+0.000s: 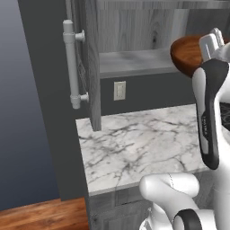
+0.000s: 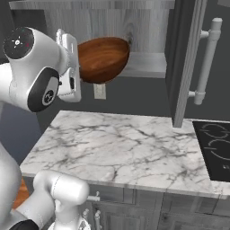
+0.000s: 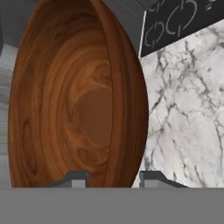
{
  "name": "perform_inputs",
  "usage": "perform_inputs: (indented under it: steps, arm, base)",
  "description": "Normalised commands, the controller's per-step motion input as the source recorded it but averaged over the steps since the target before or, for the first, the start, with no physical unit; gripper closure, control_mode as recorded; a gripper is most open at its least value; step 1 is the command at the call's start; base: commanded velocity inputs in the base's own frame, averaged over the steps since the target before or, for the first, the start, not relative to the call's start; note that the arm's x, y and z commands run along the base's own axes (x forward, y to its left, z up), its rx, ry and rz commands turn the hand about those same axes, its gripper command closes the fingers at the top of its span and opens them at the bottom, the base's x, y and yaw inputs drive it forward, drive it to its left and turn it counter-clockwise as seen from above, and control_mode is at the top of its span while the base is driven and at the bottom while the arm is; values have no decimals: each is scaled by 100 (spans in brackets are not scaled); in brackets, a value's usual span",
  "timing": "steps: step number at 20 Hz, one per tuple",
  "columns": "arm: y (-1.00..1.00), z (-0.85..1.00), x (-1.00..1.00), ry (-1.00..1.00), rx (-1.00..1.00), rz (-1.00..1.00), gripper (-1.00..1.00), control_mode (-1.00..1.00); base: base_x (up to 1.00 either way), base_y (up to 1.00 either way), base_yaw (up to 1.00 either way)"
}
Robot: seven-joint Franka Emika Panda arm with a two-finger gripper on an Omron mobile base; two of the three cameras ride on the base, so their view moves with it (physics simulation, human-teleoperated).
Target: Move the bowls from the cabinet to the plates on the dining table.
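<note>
So the gripper (image 3: pixel 110 178) is pinched onto the rim of the reddish-brown wooden bowl (image 2: pixel 102 58) — one finger inside, one outside — and that rim grip is probably why the bowl hangs tipped on its side. It's in the air at the mouth of the open cabinet (image 2: pixel 148 63), above the marble counter (image 2: pixel 121 148) beside the black stove (image 2: pixel 215 150), so I'd guess it's being carried off to the plates.

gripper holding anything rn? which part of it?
Yes: the gripper is shut on the reddish-brown wooden bowl, one fingertip inside the rim and the other outside. The bowl hangs tilted above the marble counter.
</note>
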Motion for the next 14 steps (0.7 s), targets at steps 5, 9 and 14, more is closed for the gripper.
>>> perform_inputs:
  steps: [5,9,14]
  arm:
    - [0,-4,-39,7,0,11,100,-100]
    - [0,-4,-39,7,0,11,100,-100]
    - [2,-1,-42,8,0,9,100,-100]
  base:
    - [0,0,0]
    - [0,0,0]
    - [0,0,0]
